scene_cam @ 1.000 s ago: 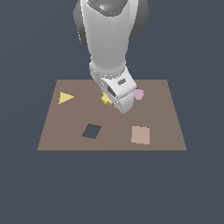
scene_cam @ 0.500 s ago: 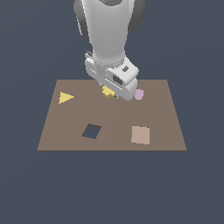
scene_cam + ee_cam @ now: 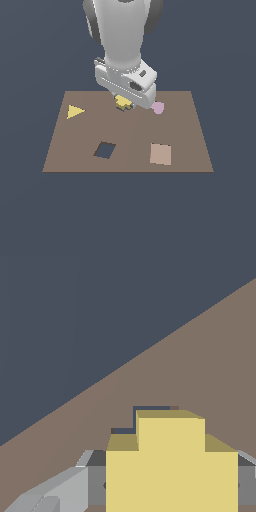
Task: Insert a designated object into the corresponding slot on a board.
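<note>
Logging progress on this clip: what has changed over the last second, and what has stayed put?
The gripper has turned at the wrist and now carries the yellow cross block slightly raised off the board, with part of the cross slot showing behind it. The yellow triangle, pink piece, square hole and tan square have not moved.

The exterior view stands off from the board [image 3: 125, 150], raised and looking down at it from its near long edge, so all four edges fit in frame and the arm rises out of the top. The wrist view sits right down at the gripper [image 3: 165, 486], very close, looking past the yellow block [image 3: 170, 466] across the board's surface to one edge. Both views share that block and the brown board around it.
</note>
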You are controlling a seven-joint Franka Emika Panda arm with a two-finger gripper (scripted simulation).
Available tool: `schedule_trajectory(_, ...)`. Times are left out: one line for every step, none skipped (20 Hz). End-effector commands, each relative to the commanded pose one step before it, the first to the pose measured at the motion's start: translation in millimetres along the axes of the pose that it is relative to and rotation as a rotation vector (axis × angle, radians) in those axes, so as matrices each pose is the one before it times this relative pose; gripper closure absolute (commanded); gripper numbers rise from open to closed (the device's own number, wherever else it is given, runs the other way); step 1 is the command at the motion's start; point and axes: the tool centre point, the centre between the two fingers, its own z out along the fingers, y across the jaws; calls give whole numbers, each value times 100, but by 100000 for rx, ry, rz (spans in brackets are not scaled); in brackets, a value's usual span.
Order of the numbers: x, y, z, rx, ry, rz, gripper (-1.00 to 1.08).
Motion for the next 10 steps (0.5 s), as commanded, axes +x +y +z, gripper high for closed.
schedule_trajectory(11, -48, -23, -26, -55, -628, 108)
schedule_trajectory(-17, -5, -1, 1, -4, 84, 108)
schedule_trajectory(13, 6, 21, 24, 50, 194, 108)
schedule_trajectory(-3, -4, 41, 0, 0, 0, 108)
schedule_trajectory(-9, -12, 123, 0, 0, 0, 108)
schedule_trajectory(5, 9, 197, -5, -16, -67, 108)
schedule_trajectory(2, 0, 261, -1, -14, -68, 108)
schedule_trajectory(1, -3, 202, 2, -9, -48, 108)
schedule_trajectory(-7, -15, 124, 0, 0, 0, 108)
schedule_trajectory(-2, -5, 41, 0, 0, 0, 108)
